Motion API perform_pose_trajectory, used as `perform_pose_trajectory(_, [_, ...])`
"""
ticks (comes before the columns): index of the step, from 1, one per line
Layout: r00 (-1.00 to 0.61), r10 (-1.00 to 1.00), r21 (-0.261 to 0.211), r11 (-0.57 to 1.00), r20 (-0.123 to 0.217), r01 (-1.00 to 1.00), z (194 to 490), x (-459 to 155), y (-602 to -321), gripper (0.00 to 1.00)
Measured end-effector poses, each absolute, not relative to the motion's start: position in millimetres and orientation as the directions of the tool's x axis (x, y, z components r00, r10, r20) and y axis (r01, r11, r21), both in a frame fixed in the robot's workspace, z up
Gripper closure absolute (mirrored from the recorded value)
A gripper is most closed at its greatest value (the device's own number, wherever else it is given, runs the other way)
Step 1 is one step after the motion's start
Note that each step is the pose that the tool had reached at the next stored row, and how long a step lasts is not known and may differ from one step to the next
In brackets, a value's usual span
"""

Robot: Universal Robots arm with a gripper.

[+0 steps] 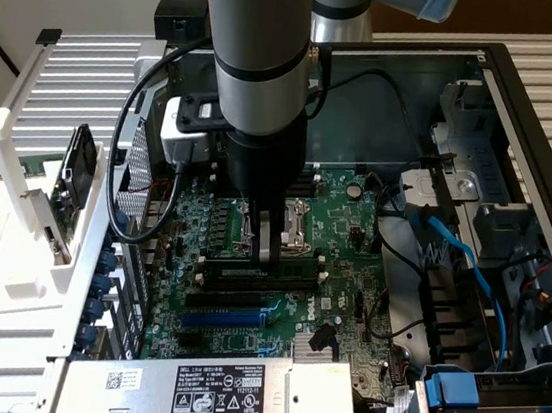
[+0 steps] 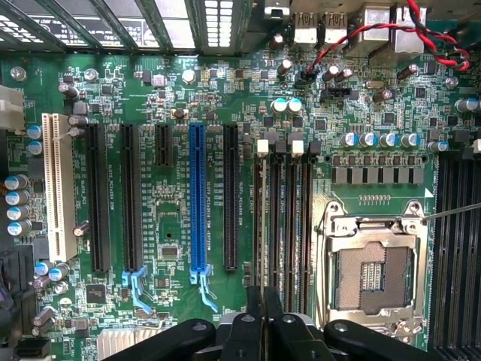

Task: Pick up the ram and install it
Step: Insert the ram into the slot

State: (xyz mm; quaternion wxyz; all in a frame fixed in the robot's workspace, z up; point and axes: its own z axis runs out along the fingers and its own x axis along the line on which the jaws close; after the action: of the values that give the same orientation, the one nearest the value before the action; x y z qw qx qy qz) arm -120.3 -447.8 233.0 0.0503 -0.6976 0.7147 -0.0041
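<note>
My gripper [image 1: 267, 228] is clamped shut on the ram [image 1: 267, 248], a thin stick seen edge-on with a pale face, hanging upright at 12 o'clock from my fingers, just above the black memory slots [image 1: 247, 276], with the CPU socket [image 1: 301, 232] at its 3 o'clock.

One robot arm [image 1: 259, 53] – one ram [image 1: 270, 238]. On the green board [image 2: 180, 210]: one blue slot [image 2: 197, 195], one white slot [image 2: 56, 184], two banks of thin memory slots [image 2: 274, 218] – and one square chip socket [image 2: 373, 274].

Green motherboard [image 2: 188, 98], blue slot [image 2: 197, 199]
</note>
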Motion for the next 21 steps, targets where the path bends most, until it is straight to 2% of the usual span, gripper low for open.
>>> perform_pose_trajectory(21, [-0.019,-0.997,-0.076,0.024,-0.068,-0.997,232.2,-121.4,-447.5,0.88])
